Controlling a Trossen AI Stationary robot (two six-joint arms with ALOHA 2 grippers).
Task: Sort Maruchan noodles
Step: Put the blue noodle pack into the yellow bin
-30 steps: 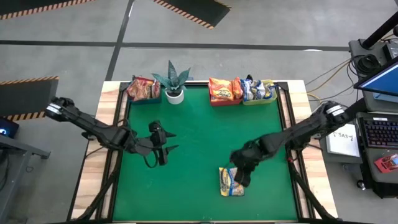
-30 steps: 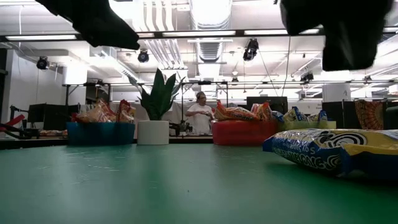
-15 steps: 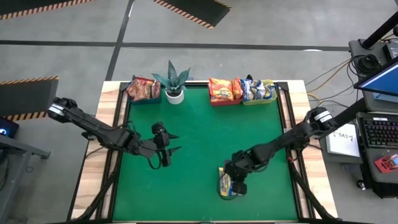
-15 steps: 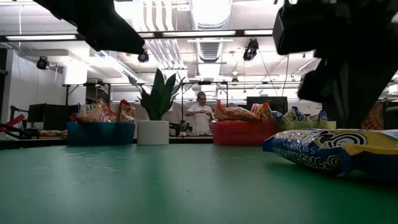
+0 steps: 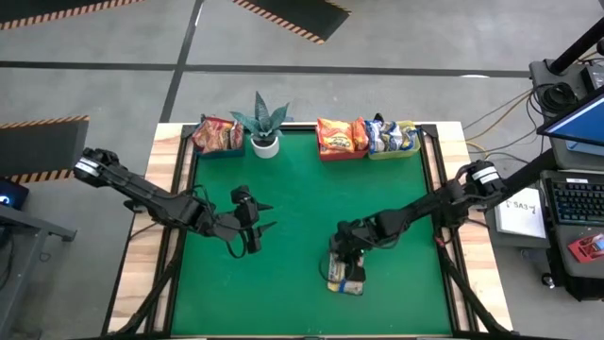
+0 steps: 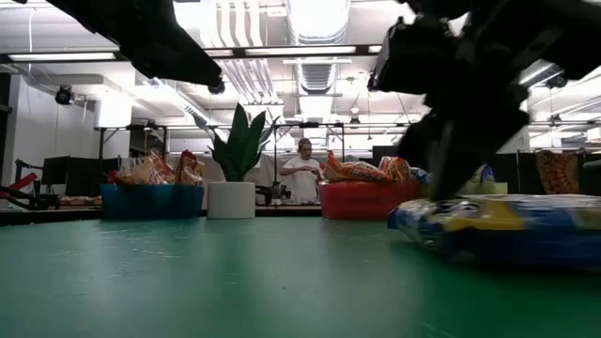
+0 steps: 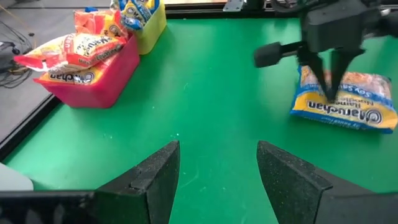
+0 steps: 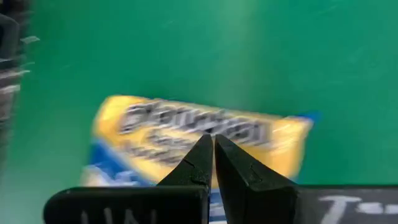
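Observation:
One blue-and-yellow Maruchan noodle packet (image 5: pixel 347 280) lies flat on the green mat near the table's near edge, right of centre. It also shows in the left wrist view as the packet (image 7: pixel 357 107) and in the low view as the packet (image 6: pixel 507 227). My right gripper (image 5: pixel 344 257) stands over the packet's far end with its fingers shut, pointing down. My left gripper (image 5: pixel 257 225) hovers open above the mat, left of centre, touching nothing. Other packets sit in three bins along the far edge. My right gripper (image 7: pixel 329 93) comes from above, pointing down, with its shut fingertips (image 8: pixel 205 152) on the top face of the packet (image 8: pixel 155 127) near its far end. The packet lies flat on the mat. No film shows between the fingers.
Along the far edge stand a blue bin (image 5: pixel 219 149) with red packets, a potted plant (image 5: pixel 264 127), a red bin (image 5: pixel 340 151) with orange packets and a yellow-green bin (image 5: pixel 396 149) with blue-and-yellow packets. Open green mat lies between the arms. A person stands far behind the table.
My right gripper has moved toward the table's left and down onto the packet. The packet has shifted slightly toward the left on the mat. My left gripper has dipped a little.

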